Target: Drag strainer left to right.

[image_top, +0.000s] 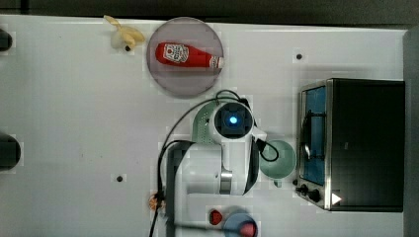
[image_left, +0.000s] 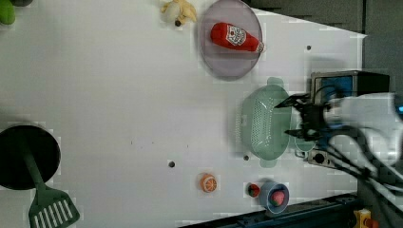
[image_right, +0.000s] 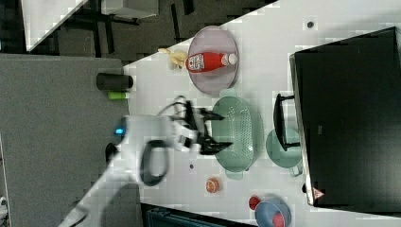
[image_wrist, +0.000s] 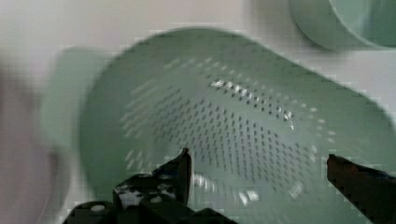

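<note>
Jaws of the gripper [image_right: 210, 127] gape wide above the strainer [image_right: 239, 135], which sits beside the cup [image_right: 283, 149]. Descending off-centre risks clipping its rim and shoving it into that cup.

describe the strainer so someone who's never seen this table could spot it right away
In the left view, find the black toaster oven at the table's right edge. Just to the left view's left of it lies the strainer, below the grey plate with the ketchup bottle. Unlike the smooth round cup beside it, it is oval, larger, and dotted with small holes.
</note>
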`<state>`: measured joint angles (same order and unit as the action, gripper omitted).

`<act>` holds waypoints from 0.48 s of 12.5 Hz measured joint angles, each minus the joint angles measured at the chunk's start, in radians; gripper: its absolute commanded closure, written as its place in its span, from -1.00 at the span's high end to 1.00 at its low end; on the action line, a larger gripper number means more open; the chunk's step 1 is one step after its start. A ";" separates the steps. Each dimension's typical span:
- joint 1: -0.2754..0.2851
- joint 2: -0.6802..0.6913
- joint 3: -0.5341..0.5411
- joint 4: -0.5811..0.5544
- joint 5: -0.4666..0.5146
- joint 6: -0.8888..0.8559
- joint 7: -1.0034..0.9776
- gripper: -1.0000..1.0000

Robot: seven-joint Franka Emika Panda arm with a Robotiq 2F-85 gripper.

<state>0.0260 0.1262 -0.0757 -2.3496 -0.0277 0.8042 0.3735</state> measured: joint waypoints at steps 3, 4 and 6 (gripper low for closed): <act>0.004 -0.207 0.010 0.133 0.000 -0.242 -0.172 1.00; 0.007 -0.257 0.001 0.195 -0.006 -0.334 -0.209 1.00; -0.006 -0.305 -0.006 0.334 -0.020 -0.528 -0.268 1.00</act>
<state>0.0196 -0.1785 -0.0816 -2.0156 -0.0479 0.2761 0.1058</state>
